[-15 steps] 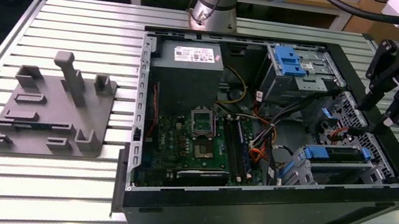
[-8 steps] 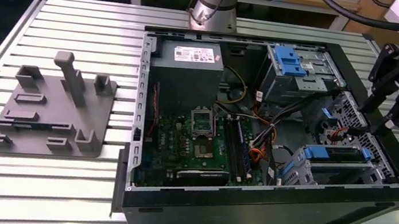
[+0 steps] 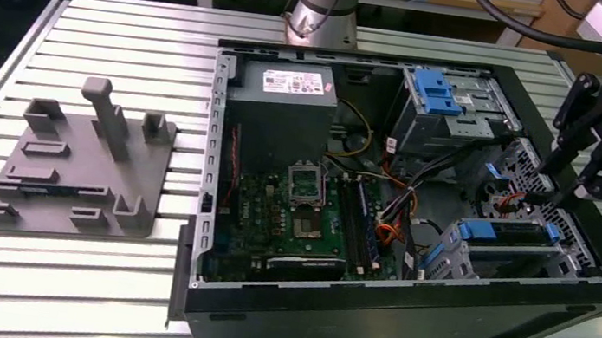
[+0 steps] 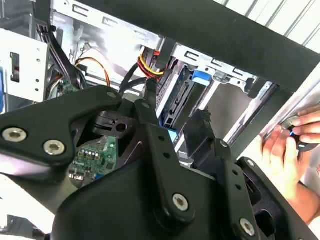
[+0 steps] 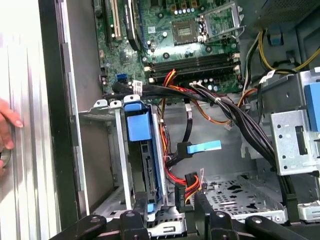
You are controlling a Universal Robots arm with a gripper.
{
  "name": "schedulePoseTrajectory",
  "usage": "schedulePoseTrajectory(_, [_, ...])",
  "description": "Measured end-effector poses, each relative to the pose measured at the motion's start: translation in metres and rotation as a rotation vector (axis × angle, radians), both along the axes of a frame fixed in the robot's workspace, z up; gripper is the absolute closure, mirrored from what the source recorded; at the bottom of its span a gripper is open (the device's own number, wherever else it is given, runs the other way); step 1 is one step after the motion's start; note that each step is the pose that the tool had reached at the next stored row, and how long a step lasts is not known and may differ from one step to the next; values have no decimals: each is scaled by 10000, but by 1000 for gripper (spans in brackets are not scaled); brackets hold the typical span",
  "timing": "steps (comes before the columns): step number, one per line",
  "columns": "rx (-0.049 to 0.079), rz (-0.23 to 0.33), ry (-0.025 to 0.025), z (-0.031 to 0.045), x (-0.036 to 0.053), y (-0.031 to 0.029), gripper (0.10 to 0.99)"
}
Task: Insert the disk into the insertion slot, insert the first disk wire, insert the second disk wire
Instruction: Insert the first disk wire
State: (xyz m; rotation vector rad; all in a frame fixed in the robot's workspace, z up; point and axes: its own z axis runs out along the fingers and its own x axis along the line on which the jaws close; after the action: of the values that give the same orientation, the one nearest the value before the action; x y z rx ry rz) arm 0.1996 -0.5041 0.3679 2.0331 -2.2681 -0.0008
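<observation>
In the exterior view, an open black computer case (image 3: 375,319) lay on the slatted metal tabletop (image 3: 122,23), with a grey moulded fixture (image 3: 66,182) at its nine o'clock. Inside, the power supply (image 3: 278,122) sat at twelve o'clock of the green motherboard (image 3: 272,209), and a blue-latched metal cage (image 3: 447,118) stood at the case's one o'clock.

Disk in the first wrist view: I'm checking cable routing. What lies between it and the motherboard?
In the first wrist view, a bundle of black cables crosses between the disk and the motherboard.
</observation>
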Motion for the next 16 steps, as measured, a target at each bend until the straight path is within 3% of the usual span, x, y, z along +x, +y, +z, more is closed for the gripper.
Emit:
schedulePoseTrajectory(2, [2,4,79,-14,24,0,588])
schedulePoseTrajectory(3, [4,4,86,-24,31,0,588])
schedulePoseTrajectory(8, [1,4,87,-92,33,0,588])
schedulePoseTrajectory(12, [-4,5,87,-120,33,64,588])
schedulePoseTrajectory(16, [-22,5,89,-159,41,79,588])
